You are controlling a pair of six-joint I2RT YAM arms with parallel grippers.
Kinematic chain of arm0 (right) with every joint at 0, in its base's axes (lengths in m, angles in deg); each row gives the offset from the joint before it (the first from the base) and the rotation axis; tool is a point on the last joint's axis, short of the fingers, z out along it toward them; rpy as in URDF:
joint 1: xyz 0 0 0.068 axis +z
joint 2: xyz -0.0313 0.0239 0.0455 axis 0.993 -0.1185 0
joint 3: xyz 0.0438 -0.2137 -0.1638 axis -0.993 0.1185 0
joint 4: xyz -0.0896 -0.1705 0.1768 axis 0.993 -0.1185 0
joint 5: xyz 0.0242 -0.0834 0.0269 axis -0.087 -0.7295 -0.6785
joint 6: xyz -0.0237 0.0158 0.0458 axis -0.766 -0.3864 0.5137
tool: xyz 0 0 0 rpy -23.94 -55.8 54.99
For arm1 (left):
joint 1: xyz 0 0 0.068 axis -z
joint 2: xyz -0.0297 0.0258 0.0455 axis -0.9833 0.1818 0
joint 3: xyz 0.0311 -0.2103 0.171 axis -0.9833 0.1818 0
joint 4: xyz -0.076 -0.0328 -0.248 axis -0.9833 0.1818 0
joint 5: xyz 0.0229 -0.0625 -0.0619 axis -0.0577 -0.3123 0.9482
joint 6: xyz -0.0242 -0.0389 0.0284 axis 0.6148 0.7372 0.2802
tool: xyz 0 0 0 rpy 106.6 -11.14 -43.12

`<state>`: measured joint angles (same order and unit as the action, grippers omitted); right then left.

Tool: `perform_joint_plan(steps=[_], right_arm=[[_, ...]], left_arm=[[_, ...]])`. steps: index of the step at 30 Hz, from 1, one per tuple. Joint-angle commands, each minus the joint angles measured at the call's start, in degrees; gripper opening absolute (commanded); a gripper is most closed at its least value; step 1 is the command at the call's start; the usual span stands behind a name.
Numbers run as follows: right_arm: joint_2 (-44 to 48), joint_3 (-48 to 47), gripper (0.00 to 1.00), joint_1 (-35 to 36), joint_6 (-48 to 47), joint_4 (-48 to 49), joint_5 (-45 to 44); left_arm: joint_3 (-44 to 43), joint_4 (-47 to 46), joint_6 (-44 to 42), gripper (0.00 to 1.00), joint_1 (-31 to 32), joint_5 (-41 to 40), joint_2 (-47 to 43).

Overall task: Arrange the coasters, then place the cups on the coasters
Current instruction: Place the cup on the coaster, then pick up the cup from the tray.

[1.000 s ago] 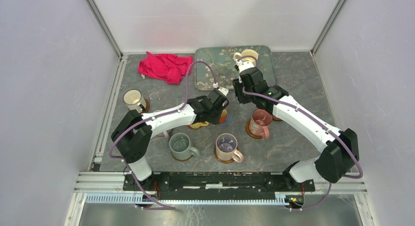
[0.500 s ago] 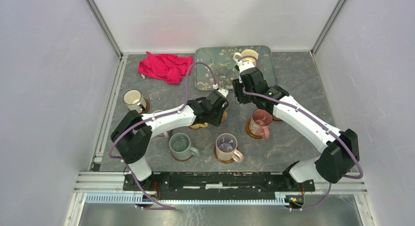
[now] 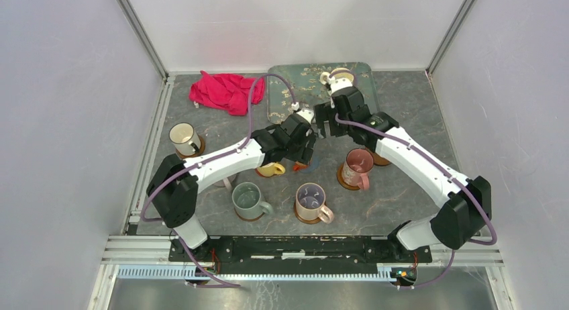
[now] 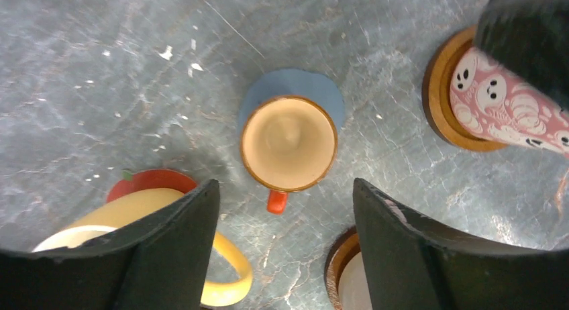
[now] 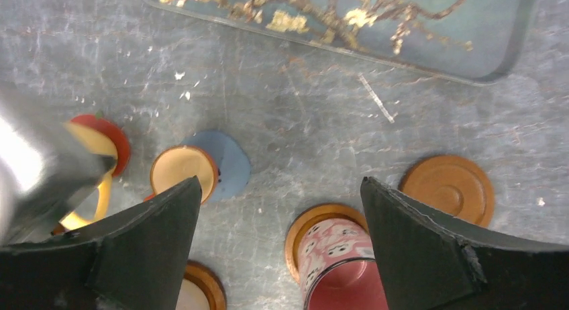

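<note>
A tiny orange cup (image 4: pixel 288 143) stands on the blue coaster (image 4: pixel 295 88), and my left gripper (image 4: pixel 283 186) hangs open just above it, touching nothing. To its left a yellow cup (image 4: pixel 134 216) sits on the red coaster (image 4: pixel 151 182). My right gripper (image 5: pixel 280 182) is open too, above bare table between the blue coaster (image 5: pixel 231 166) and the pink floral cup (image 5: pixel 342 263) on its amber coaster (image 5: pixel 302 229). One amber coaster (image 5: pixel 448 189) lies bare. The grey-green cup (image 3: pixel 247 198), mauve cup (image 3: pixel 311 199) and a cream cup (image 3: pixel 181 135) stand on coasters. Another cream cup (image 3: pixel 339 75) is on the tray.
The teal blossom tray (image 3: pixel 295 88) lies at the back centre, with a red cloth (image 3: pixel 225 92) to its left. Both wrists hover close together over the middle of the table (image 3: pixel 416 102). Metal rails run along the left side and the near edge.
My left gripper has opened and let go of the tiny orange cup, then lifted back toward the tray. The right gripper has opened wider and shifted slightly toward the far side.
</note>
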<state>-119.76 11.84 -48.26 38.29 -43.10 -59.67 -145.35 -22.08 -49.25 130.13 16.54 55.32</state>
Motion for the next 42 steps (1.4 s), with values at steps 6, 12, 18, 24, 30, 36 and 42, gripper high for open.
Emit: perform_joint_plan(steps=[6,12,18,24,30,36,42], right_arm=[[-10.13,-14.74,0.98,-5.96,-0.94,3.41,-6.95],[-22.87,-25.61,0.98,-9.81,-0.64,6.58,-8.85],[-37.5,-41.13,0.98,-13.22,-4.63,11.97,-13.81],[-45.63,-45.42,0.98,-17.27,-6.98,21.54,-11.58],[-52.44,-49.67,0.98,-19.58,-10.02,27.34,-9.23],[-58.77,-54.81,0.98,-20.3,-13.52,31.46,-5.04],[-61.57,-55.65,0.98,-20.33,-14.94,33.25,-1.61]], left_arm=[[-6.05,2.42,-0.87,1.0,-2.21,-3.02,-6.4],[-3.89,1.98,-0.29,1.0,-4.19,-1.03,-10.99],[-0.8,1.78,-0.39,1.0,-4.72,-0.94,-16.03],[0.75,2.2,-1.12,1.0,-5.35,-0.73,-18.98],[0.64,2.64,-2.13,1.0,-6.28,-0.33,-19.91],[0.58,3.0,-2.84,1.0,-8.36,0.89,-20.03],[0.69,2.78,-3.21,1.0,-10.18,2.61,-19.5]])
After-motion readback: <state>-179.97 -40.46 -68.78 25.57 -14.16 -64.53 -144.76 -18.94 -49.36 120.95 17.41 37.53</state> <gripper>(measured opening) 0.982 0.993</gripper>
